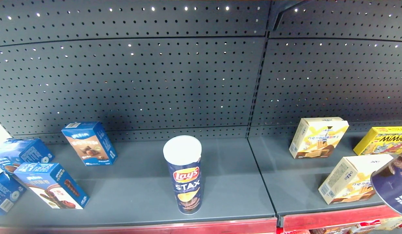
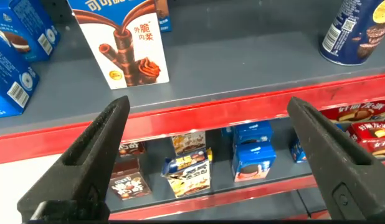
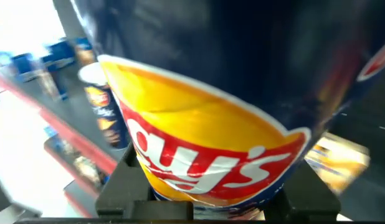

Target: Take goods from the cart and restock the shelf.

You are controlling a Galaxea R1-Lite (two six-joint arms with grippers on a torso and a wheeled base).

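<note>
Foremost, my right pincer is clamped on a dark-blue chip can, held tilted and well to the right of the standing chip can on the grey shelf. My left pincer is spread wide and holds nothing; it sits before the shelf's red front edge, left of the standing can. Blue biscuit boxes lie left of that can. Pale yellow cracker boxes lie to its right, near the held can.
</note>
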